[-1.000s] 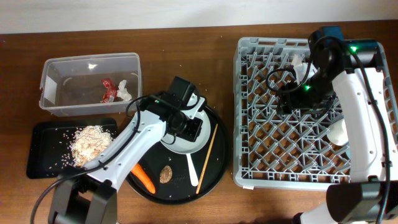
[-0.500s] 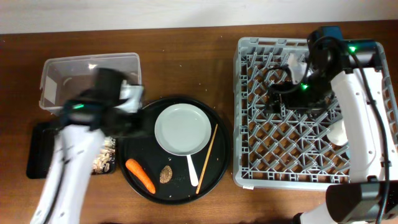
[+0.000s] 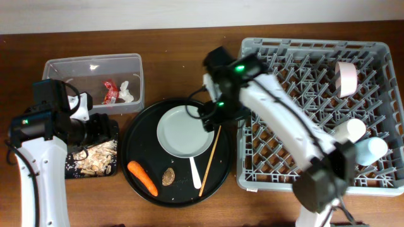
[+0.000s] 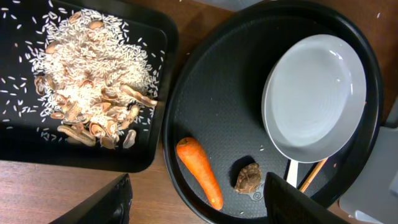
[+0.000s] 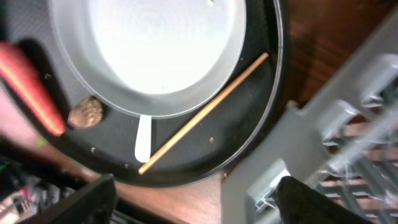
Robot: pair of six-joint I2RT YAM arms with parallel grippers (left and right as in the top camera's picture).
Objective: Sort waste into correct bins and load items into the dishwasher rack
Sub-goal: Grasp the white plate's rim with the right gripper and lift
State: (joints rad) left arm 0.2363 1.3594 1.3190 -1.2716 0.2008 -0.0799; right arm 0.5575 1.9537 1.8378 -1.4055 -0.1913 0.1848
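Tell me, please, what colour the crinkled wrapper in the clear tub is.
Red; the wrapper in the clear tub shows best in the overhead view.

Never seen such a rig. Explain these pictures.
Two robot arms at a table. One picture looks down from above; the other two come from cameras on the wrists. The left gripper hangs open near the black tray of food scraps, the right gripper open over the round tray, which holds a white dish, fork, chopstick, carrot and pit. The clear tub holds a wrapper and tissue. The grey rack holds a pink bowl, white cup and light blue cup. Nothing is held.
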